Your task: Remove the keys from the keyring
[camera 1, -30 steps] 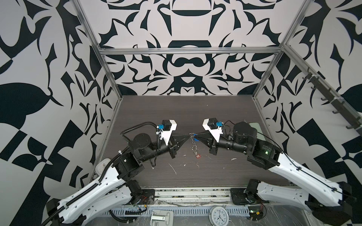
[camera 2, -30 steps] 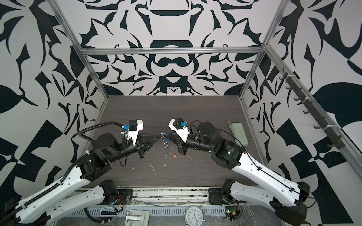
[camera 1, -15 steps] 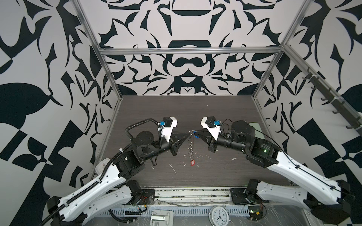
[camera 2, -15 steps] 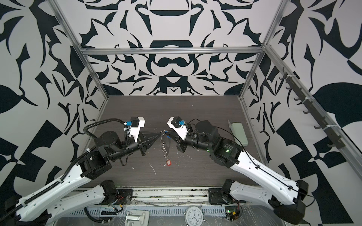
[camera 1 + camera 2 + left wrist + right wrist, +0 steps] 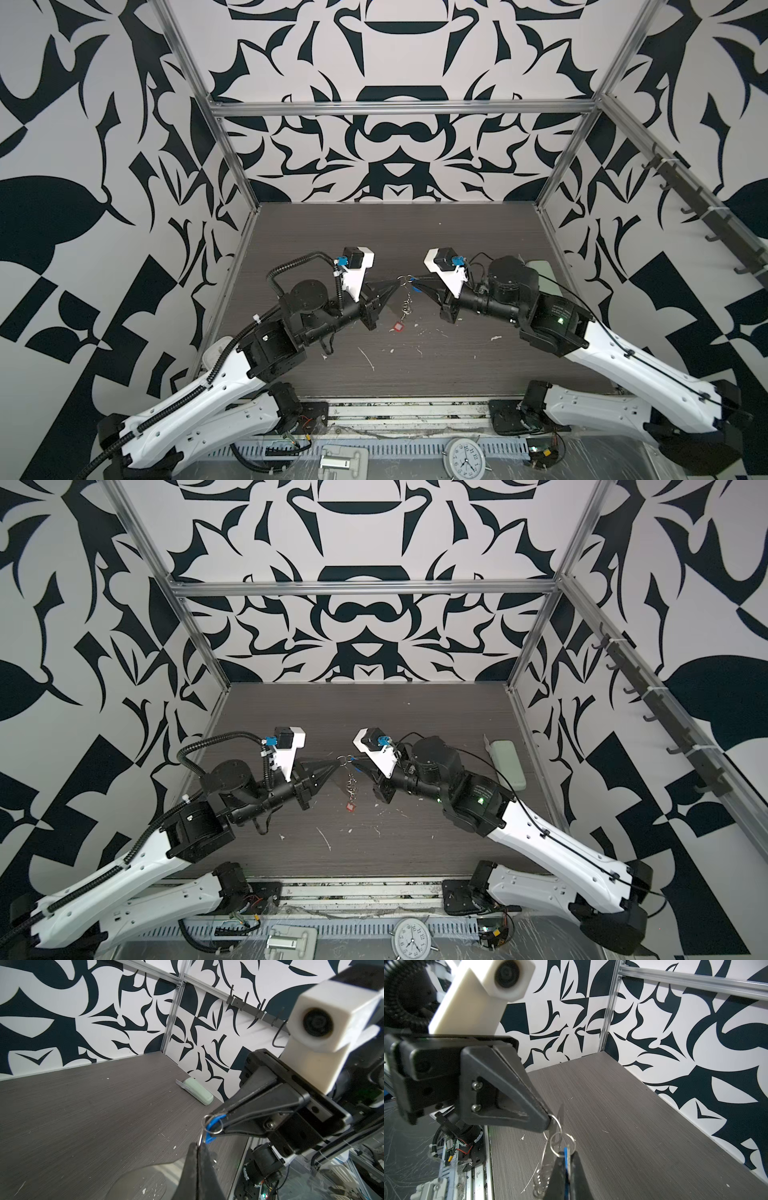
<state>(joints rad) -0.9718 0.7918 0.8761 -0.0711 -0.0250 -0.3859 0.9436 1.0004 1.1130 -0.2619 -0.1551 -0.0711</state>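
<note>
Both grippers meet above the middle of the table with the keyring [image 5: 407, 300] strung between them. My left gripper [image 5: 397, 284] is shut on one silver ring [image 5: 556, 1124] of the keyring. My right gripper [image 5: 415, 284] is shut on the blue-tagged key [image 5: 566, 1157], which a ring [image 5: 214, 1127] joins to the rest. The chain [image 5: 543, 1176] of small rings hangs down below the tips. At its lower end, well above the table, dangles the red-tagged key [image 5: 351, 807]. In the left wrist view my own tips [image 5: 198, 1146] pinch the ring's edge, and the blue tag [image 5: 215, 1121] sits in the opposite jaws.
A pale-green oblong case [image 5: 506, 762] lies by the right wall. White scraps [image 5: 368, 359] dot the dark table [image 5: 374, 232]. A rail of hooks [image 5: 706, 216] runs along the right wall. A clock [image 5: 463, 455] and a metal fitting [image 5: 343, 461] sit in front of the table.
Both grippers have shifted a little, still joined by the keyring. The red-tagged key has swung leftward beneath them.
</note>
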